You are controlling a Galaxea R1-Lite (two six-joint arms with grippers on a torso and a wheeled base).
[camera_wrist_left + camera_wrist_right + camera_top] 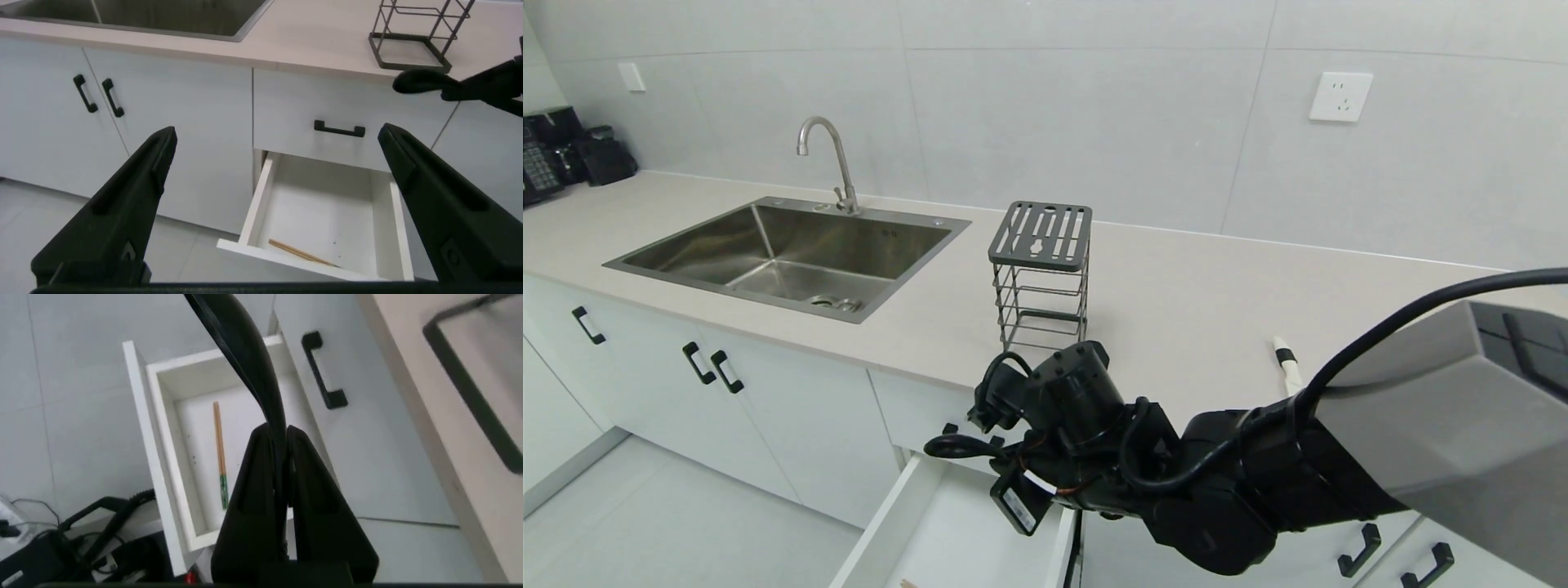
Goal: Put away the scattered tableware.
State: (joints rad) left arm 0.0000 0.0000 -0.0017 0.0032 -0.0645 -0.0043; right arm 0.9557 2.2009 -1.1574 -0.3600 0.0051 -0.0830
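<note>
My right gripper (996, 441) is shut on the handle of a black spoon (949, 447) and holds it above the open white drawer (882, 523) under the counter. In the right wrist view the fingers (253, 482) are clamped on the spoon (237, 343), with a pair of chopsticks (219, 453) lying in the drawer (143, 416) below. My left gripper (278, 155) hangs open and holds nothing, out in front of the drawer (253, 204), where the chopsticks (302, 253) also show. A white utensil with a black band (1286, 363) lies on the counter to the right.
A dark wire rack (1041, 273) stands on the counter just behind the drawer. The steel sink (792, 257) with its tap is to the left. A closed drawer with a black handle (339, 129) sits above the open one. Cabinet doors (98, 94) are closed.
</note>
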